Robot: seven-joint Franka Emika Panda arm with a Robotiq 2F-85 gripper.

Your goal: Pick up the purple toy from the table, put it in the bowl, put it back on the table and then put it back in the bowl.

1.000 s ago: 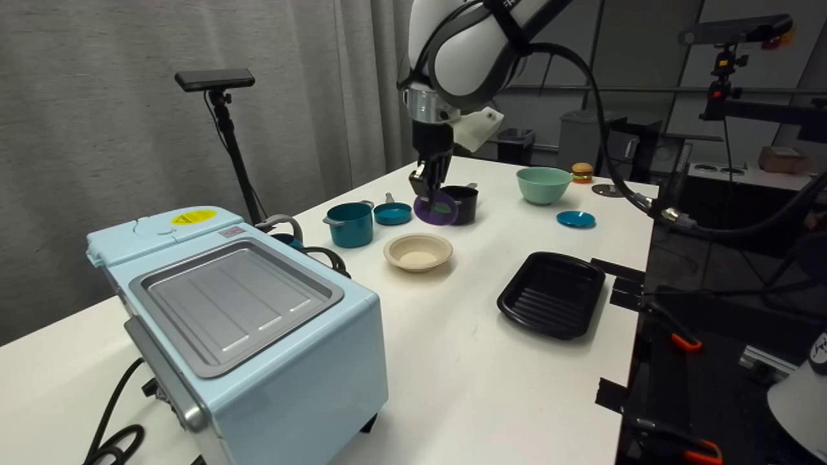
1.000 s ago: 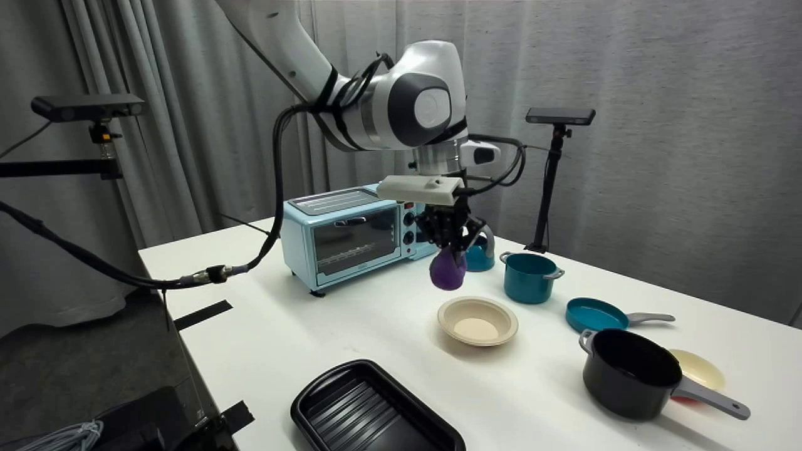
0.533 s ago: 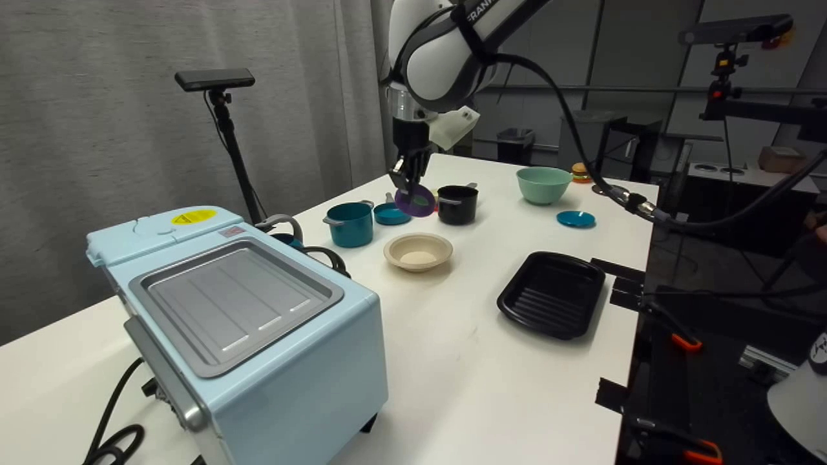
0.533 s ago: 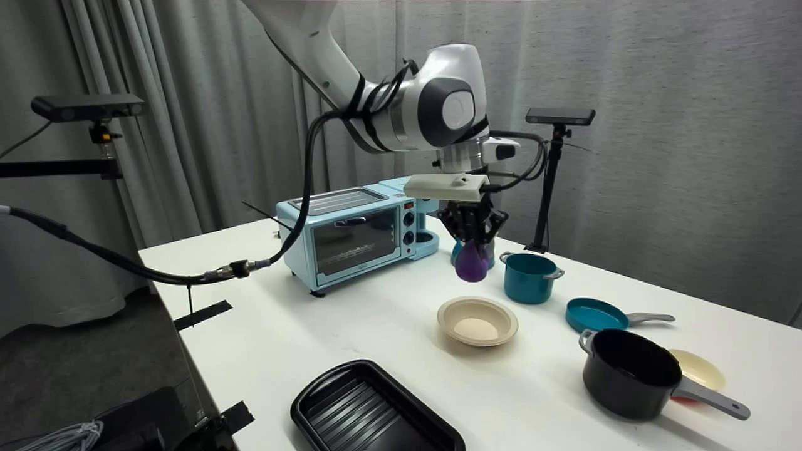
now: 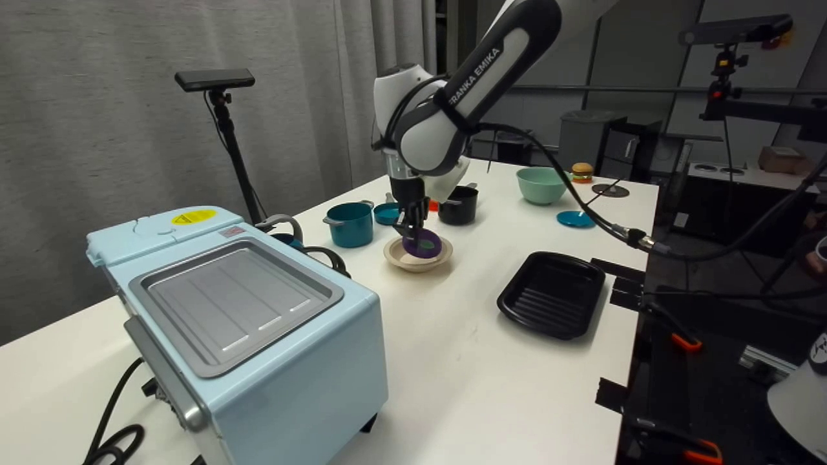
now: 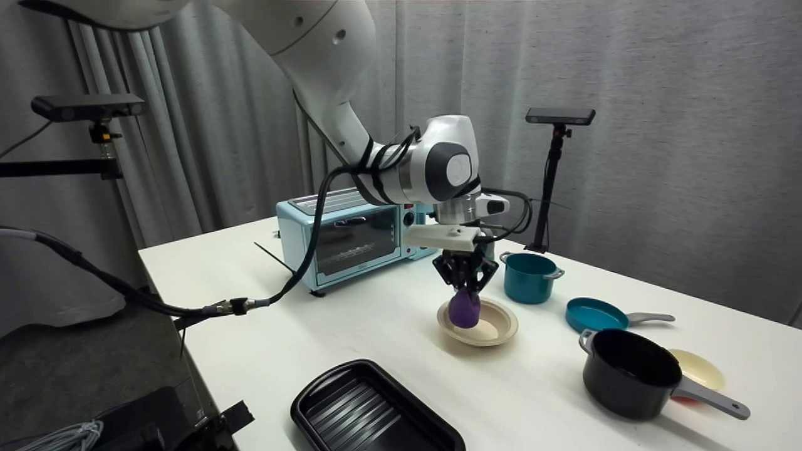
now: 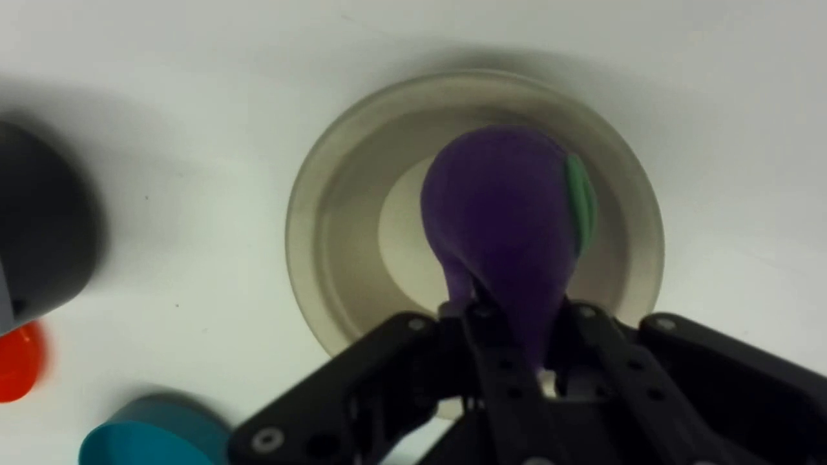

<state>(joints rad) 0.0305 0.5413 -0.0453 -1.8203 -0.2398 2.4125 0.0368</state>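
My white, jointed arm has come down over the last half second. At that moment the small, roundish dark-purple toy, with a green patch on one side, hung high enough that both exterior views showed it clear of the shallow, wide, cream-coloured round bowl. Now it has sunk to the bowl: in both exterior views it covers part of the cream inside, and from my wrist it shows within the circle of the rim. Whether its underside touches the bowl's floor I cannot tell.

My black two-fingered gripper stays clamped on the toy's narrower end, a finger on either side, the rounded end hanging lowest.

A second ago, in an exterior view, the toy hid part of the deep, round black pot; it no longer does. The dark cable slung from my arm sags lower than before.

On the large, flat, white-topped table the bowl has kept its place, as have the round teal pot with grey handles, the black ribbed tray and the light-blue boxy oven.
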